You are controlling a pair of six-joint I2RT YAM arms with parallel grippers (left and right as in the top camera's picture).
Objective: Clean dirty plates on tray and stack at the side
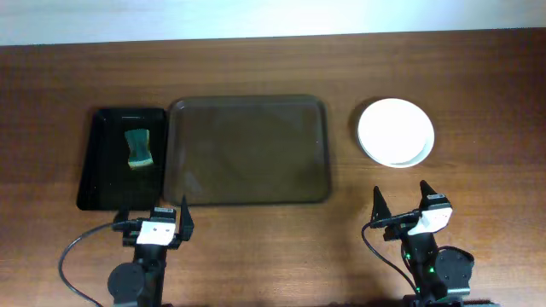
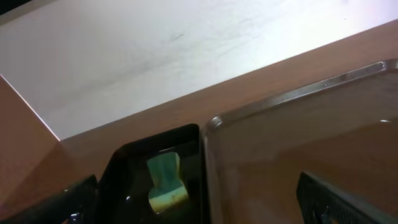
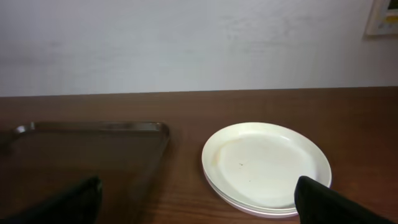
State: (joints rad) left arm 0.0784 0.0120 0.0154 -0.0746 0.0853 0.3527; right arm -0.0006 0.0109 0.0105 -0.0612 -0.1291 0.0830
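Observation:
The white plates (image 1: 396, 131) sit in one stack on the table, right of the tray; the stack also shows in the right wrist view (image 3: 266, 165). The brown translucent tray (image 1: 247, 152) holds no plates; its far left corner shows in the left wrist view (image 2: 298, 124) and its right end in the right wrist view (image 3: 87, 149). My left gripper (image 1: 157, 220) is open and empty in front of the tray's near left corner. My right gripper (image 1: 402, 205) is open and empty in front of the plate stack.
A narrow black tray (image 1: 119, 158) lies left of the brown tray with a green and yellow sponge (image 1: 138, 147) in it; the sponge also shows in the left wrist view (image 2: 165, 181). A pale wall runs behind the table's far edge.

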